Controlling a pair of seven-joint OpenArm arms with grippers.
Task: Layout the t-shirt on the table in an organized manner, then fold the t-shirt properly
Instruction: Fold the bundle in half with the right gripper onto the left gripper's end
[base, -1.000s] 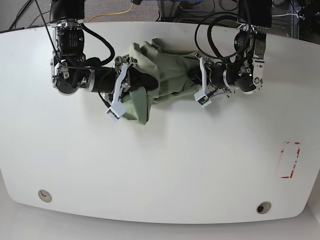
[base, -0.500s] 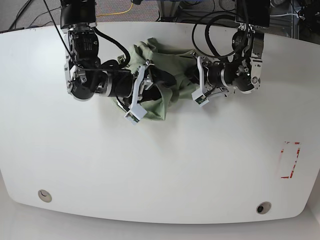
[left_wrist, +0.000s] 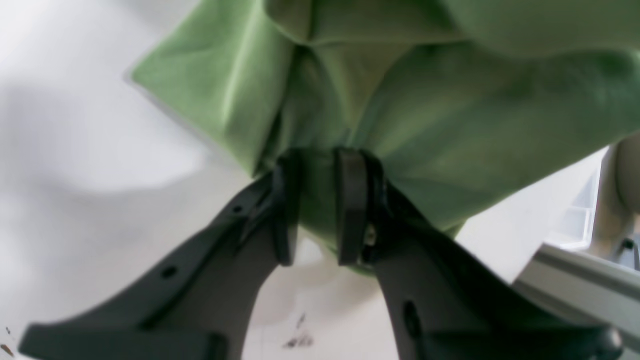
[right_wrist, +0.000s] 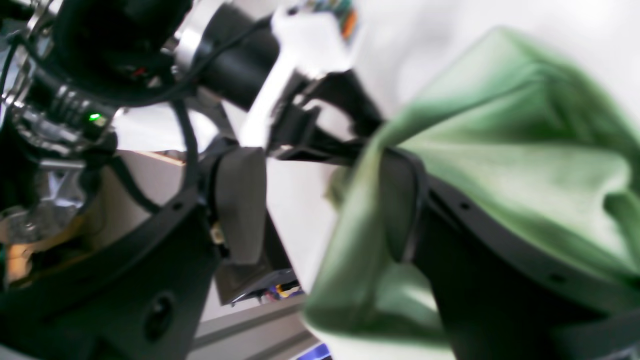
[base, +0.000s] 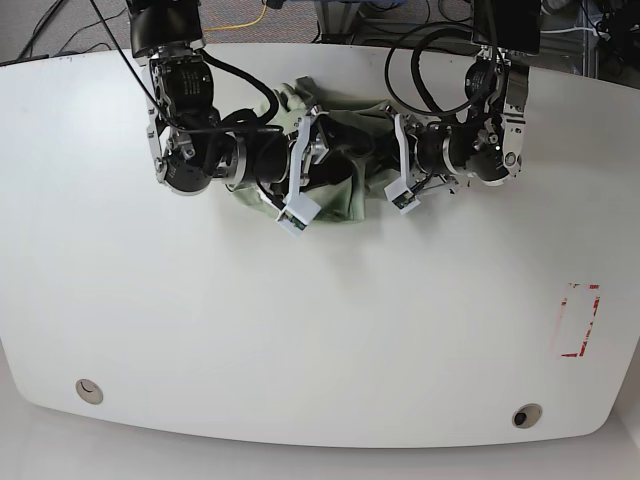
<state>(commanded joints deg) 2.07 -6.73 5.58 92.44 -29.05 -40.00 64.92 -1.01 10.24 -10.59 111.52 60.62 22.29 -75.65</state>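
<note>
Laying out, not yet folding: the shirt (base: 335, 155) sits bunched at the table's (base: 320, 330) far edge, between both arms. Left gripper (left_wrist: 317, 210) pinches a fold of cloth between narrow jaws. Right gripper (right_wrist: 320, 200) stands wide, cloth draped over one finger, nothing clamped. Next move likely calls for a second grip, then drawing apart. Fabric soft, sage-green, creased; tabletop glossy white.

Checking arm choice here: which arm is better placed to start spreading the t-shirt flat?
Probably the left gripper: it is shut on a fold of the t-shirt. The right gripper is open, cloth draped over one finger.
</note>
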